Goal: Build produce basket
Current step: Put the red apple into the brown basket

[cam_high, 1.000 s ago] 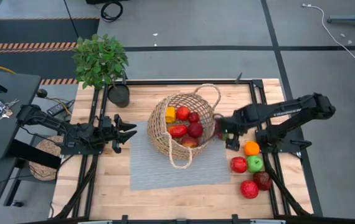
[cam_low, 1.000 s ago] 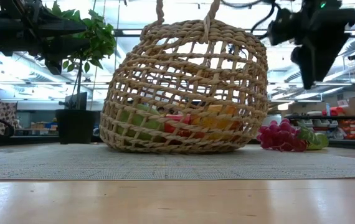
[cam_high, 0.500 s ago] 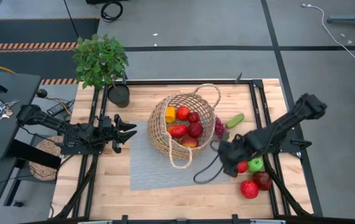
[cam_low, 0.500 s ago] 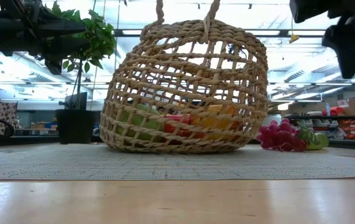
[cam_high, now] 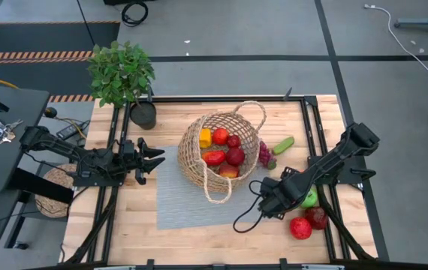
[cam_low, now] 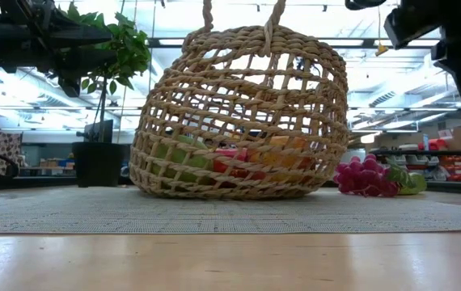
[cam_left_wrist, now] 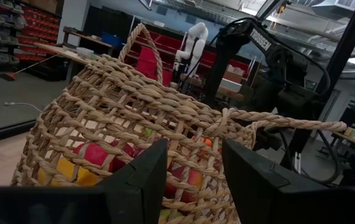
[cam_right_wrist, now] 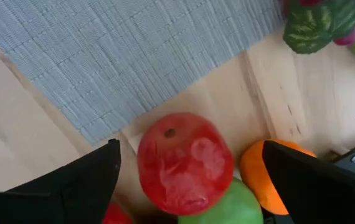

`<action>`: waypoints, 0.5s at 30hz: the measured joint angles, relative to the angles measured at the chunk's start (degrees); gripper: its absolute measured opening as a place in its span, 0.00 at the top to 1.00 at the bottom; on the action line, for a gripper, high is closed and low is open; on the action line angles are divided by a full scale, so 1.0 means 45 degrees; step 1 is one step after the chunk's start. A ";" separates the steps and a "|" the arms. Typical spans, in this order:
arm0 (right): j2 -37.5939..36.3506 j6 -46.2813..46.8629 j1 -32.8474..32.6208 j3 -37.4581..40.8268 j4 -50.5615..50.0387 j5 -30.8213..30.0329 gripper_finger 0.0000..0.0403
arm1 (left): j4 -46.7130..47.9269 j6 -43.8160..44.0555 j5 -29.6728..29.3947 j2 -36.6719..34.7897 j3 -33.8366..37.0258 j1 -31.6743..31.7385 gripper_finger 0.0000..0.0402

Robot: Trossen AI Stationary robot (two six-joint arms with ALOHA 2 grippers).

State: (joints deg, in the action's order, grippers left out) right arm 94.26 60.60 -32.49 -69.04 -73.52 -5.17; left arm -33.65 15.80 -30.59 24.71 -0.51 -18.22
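The wicker basket [cam_high: 220,150] rests on a grey mat [cam_high: 191,206] and holds several pieces of produce: red, yellow and orange. Purple grapes [cam_high: 264,154] and a cucumber [cam_high: 282,145] lie on the table to its right. My right gripper [cam_right_wrist: 190,149] points down, open, over a red apple [cam_right_wrist: 184,163]. Its fingers stand on either side of the apple without touching it. An orange [cam_right_wrist: 271,171] and a green apple [cam_high: 309,198] lie against this apple. My left gripper [cam_high: 150,159] waits open, level, left of the basket.
Two more red fruits [cam_high: 300,227] [cam_high: 317,217] lie near the table's front right corner. A potted plant [cam_high: 124,75] stands at the far left. The table's dark frame rail [cam_high: 327,187] runs close beside the fruit cluster. A black cable [cam_high: 248,214] loops below my right gripper.
My right gripper has swung from beside the grapes toward the table's near edge and sunk a little, rolling as it went. It now hangs over the fruit cluster at the right and hides the red apple and the orange from above.
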 joint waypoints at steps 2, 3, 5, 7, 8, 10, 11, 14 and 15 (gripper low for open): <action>-0.0011 0.0201 0.0003 0.0045 0.0008 -0.0017 0.02 | 0.0005 -0.0006 0.0005 0.0005 0.0000 0.0000 0.60; -0.0064 0.0276 -0.0046 0.0115 0.0008 -0.0120 0.02 | 0.0003 -0.0004 0.0000 0.0001 0.0000 0.0000 0.60; -0.0286 0.0580 -0.0327 0.0279 0.0032 -0.0651 0.03 | 0.0003 -0.0002 0.0000 0.0004 0.0000 0.0000 0.60; -0.0751 0.1204 -0.0727 0.0609 0.0148 -0.1208 0.03 | 0.0000 -0.0005 0.0000 0.0000 0.0000 0.0000 0.60; -0.1068 0.1680 -0.0889 0.0867 0.0228 -0.1355 0.03 | 0.0000 -0.0002 0.0000 0.0000 0.0000 0.0000 0.60; -0.1815 0.2751 -0.1222 0.1486 0.0600 -0.1564 0.02 | 0.0005 -0.0006 0.0000 0.0005 0.0000 0.0000 0.60; -0.2157 0.3267 -0.1371 0.1819 0.0879 -0.1663 0.02 | 0.0000 -0.0002 0.0000 0.0000 0.0000 0.0000 0.60; -0.2946 0.4425 -0.1675 0.2825 0.1770 -0.1637 0.02 | 0.0000 -0.0007 0.0000 0.0005 0.0000 0.0000 0.60; -0.3136 0.4688 -0.1715 0.3150 0.2212 -0.1515 0.02 | 0.0000 -0.0002 0.0000 0.0001 0.0000 0.0000 0.60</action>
State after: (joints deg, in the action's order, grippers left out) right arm 80.15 81.70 -40.21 -54.87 -63.56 -11.98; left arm -33.65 15.79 -30.59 24.71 -0.51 -18.22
